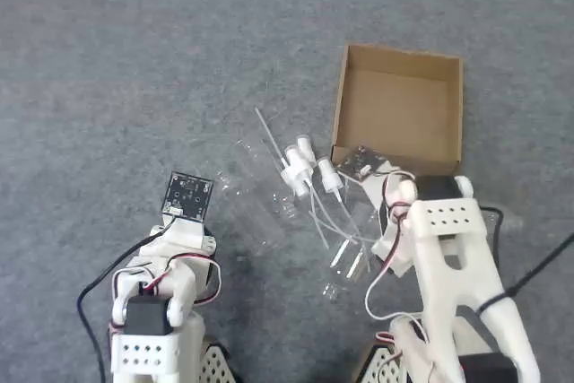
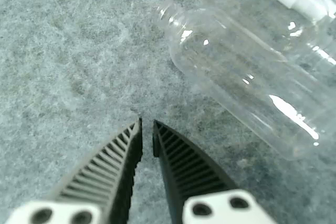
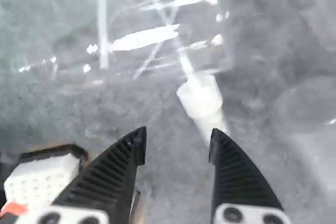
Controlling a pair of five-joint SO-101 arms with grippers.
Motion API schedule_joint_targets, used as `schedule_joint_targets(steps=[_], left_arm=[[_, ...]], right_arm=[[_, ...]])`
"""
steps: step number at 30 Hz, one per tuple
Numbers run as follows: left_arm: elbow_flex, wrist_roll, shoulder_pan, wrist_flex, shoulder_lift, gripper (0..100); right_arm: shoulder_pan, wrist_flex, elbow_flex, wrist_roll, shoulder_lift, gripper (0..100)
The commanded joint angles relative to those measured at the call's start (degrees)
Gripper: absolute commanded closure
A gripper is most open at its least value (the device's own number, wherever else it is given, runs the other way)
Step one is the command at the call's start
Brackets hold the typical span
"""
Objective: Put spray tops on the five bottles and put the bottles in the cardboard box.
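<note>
Several clear bottles lie on their sides on the grey carpet, among them one [image 1: 256, 213] by the left arm and others [image 1: 350, 253] by the right arm. White spray tops [image 1: 300, 163] with long tubes lie between them. The open cardboard box [image 1: 399, 69] stands at the back right with nothing in it. My left gripper [image 2: 147, 125] is shut and holds nothing, low over the carpet just short of a clear bottle [image 2: 241, 72]. My right gripper [image 3: 178, 134] is open, with a white spray top [image 3: 202, 100] lying just ahead of its fingertips, apart from them.
The right arm [image 1: 448, 239] stands in front of the box's near wall [image 1: 395, 161]. The left arm [image 1: 170, 293] sits at the lower left. Bare carpet stretches to the left and at the back.
</note>
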Motion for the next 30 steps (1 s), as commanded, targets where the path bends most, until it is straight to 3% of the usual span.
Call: schedule_joint_targets(steps=[1, 9, 15, 24, 30], left_arm=[[-0.31, -0.18, 0.09, 0.26, -1.05, 97], [-0.31, -0.18, 0.09, 0.26, -1.05, 97], [-0.31, -0.18, 0.09, 0.26, -1.05, 97], [-0.31, -0.18, 0.09, 0.26, -1.05, 97], [-0.31, -0.18, 0.09, 0.26, -1.05, 97]], right_arm=[[0.13, -4.88, 2.55, 3.08, -1.98, 84.7], [0.48, -11.74, 9.32, 3.60, -2.33, 85.6], [0.48, -14.11, 12.48, 3.96, -2.07, 99.5], [0.40, -12.70, 13.36, 3.96, -2.07, 82.4], [0.57, -12.97, 13.36, 3.60, -2.15, 88.7]])
